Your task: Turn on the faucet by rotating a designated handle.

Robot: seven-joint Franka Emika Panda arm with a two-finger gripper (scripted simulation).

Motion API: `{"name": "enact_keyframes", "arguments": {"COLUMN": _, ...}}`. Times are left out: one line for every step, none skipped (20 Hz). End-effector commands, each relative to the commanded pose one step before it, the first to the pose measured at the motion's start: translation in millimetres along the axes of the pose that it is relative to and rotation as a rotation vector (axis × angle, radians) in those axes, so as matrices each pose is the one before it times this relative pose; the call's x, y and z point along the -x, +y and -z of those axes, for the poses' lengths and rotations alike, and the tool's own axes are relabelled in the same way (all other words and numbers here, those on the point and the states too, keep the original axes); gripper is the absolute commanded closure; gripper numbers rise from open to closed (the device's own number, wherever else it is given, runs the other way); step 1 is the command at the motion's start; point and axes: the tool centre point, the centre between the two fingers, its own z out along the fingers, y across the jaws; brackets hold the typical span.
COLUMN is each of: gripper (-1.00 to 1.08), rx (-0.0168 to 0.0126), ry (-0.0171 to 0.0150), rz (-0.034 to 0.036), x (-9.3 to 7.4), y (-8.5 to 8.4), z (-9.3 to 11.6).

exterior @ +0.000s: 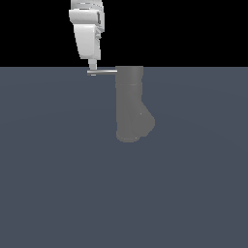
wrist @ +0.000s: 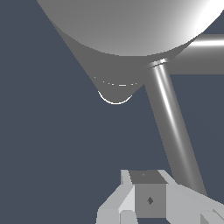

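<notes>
Closest to the wrist camera, the gripper [wrist: 148, 199] sits right beside the handle [wrist: 173, 127], a thin rod whose length runs away toward the faucet [wrist: 127, 26]. From outside, that rod sticks out level from the cylinder's top toward the exterior view's left, and the fingertip meets its free end from above. How wide the jaws stand, I cannot tell.

We see flat, even simulator light with no cast shadows; a bright glare streak runs along the handle [wrist: 173, 118], and edges stay sharp.
</notes>
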Motion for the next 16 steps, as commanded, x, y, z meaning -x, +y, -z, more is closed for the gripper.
{"name": "enact_keyframes", "arguments": {"gripper": 1.08, "rx": 0.00843, "ry": 0.00273, "rz": -0.00018, "x": -0.67, "y": 10.84, "z": 0.25}}
{"name": "enact_keyframes", "arguments": {"gripper": 1.08, "rx": 0.0, "ry": 0.0, "rz": 0.0, "x": -0.15, "y": 2.78, "z": 0.0}}
{"name": "enact_keyframes", "arguments": {"gripper": 1.08, "rx": 0.0, "ry": 0.0, "rz": 0.0, "x": -0.15, "y": 2.79, "z": 0.0}}
{"name": "enact_keyframes", "arguments": {"gripper": 1.08, "rx": 0.0, "ry": 0.0, "rz": 0.0, "x": -0.15, "y": 2.8, "z": 0.0}}
{"name": "enact_keyframes", "arguments": {"gripper": 1.08, "rx": 0.0, "ry": 0.0, "rz": 0.0, "x": -0.15, "y": 2.81, "z": 0.0}}
{"name": "enact_keyframes", "arguments": {"gripper": 1.08, "rx": 0.0, "ry": 0.0, "rz": 0.0, "x": -0.15, "y": 2.82, "z": 0.0}}
{"name": "enact_keyframes", "arguments": {"gripper": 1.08, "rx": 0.0, "ry": 0.0, "rz": 0.0, "x": -0.15, "y": 2.83, "z": 0.01}}
{"name": "enact_keyframes", "arguments": {"gripper": 1.08, "rx": 0.0, "ry": 0.0, "rz": 0.0, "x": -0.15, "y": 2.84, "z": 0.01}}
{"name": "enact_keyframes", "arguments": {"gripper": 1.08, "rx": 0.0, "ry": 0.0, "rz": 0.0, "x": -0.16, "y": 2.85, "z": 0.01}}
{"name": "enact_keyframes", "arguments": {"gripper": 1.08, "rx": 0.0, "ry": 0.0, "rz": 0.0, "x": -0.16, "y": 2.86, "z": 0.01}}
{"name": "enact_keyframes", "arguments": {"gripper": 1.08, "rx": -0.00029, "ry": -0.00038, "rz": 0.00008, "x": -0.21, "y": 2.96, "z": 0.2}}
{"name": "enact_keyframes", "arguments": {"gripper": 1.08, "rx": 0.0, "ry": 0.0, "rz": 0.0, "x": -0.16, "y": 2.88, "z": 0.02}}
{"name": "enact_keyframes", "arguments": {"gripper": 1.08, "rx": 0.0, "ry": 0.0, "rz": 0.0, "x": 0.0, "y": 0.0, "z": 0.0}}
{"name": "enact_keyframes", "arguments": {"gripper": 1.08, "rx": -0.00555, "ry": -0.00405, "rz": 0.00884, "x": 5.85, "y": -5.03, "z": -0.48}}
{"name": "enact_keyframes", "arguments": {"gripper": 1.08, "rx": 0.0, "ry": 0.0, "rz": 0.0, "x": -2.43, "y": 2.45, "z": 0.13}}
{"name": "enact_keyframes", "arguments": {"gripper": 1.08, "rx": 0.00032, "ry": 0.00023, "rz": -0.00057, "x": -2.71, "y": 2.35, "z": -0.07}}
